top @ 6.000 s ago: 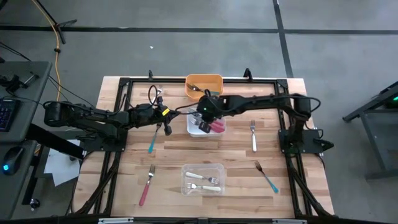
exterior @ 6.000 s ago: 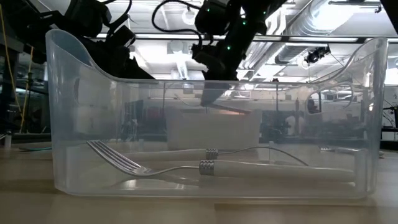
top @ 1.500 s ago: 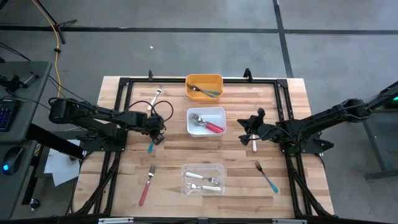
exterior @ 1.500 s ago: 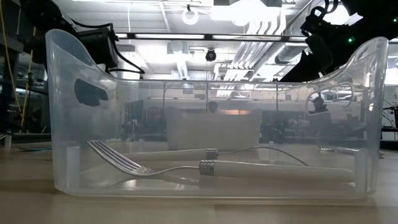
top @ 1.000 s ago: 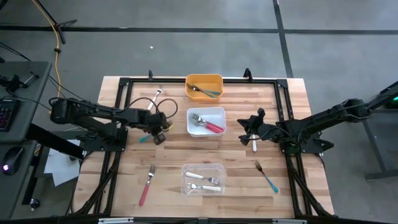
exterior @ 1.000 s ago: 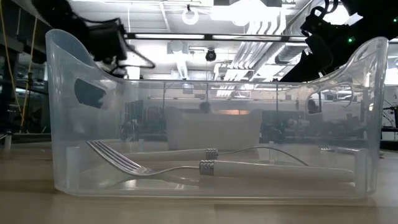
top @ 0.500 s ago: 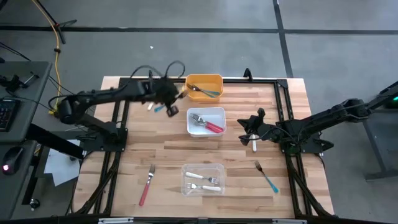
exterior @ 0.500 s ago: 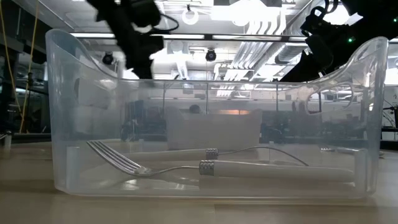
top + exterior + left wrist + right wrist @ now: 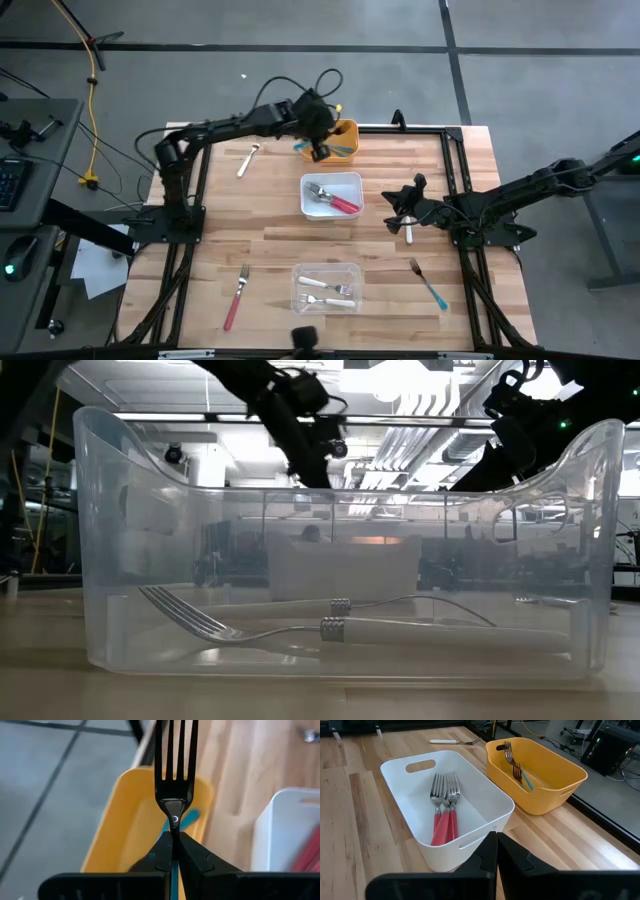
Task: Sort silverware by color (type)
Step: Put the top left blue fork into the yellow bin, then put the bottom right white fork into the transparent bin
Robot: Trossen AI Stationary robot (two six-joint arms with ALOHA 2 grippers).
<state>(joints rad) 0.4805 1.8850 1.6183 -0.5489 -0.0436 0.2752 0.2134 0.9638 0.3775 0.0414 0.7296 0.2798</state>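
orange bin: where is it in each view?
High: orange bin at the table's far edge, left gripper over it.
Low: not identifiable.
Left wrist: behind the held teal fork.
Right wrist.
Shared landmark: white bin beside it.

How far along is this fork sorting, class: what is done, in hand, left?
Done: teal forks in the orange bin, pink forks in the white bin, white forks in the clear bin. In hand: the left jaws grip a teal fork at the orange bin; the right jaws idle, shut, right of the white bin. Left: four loose forks: two white, one pink, one teal.
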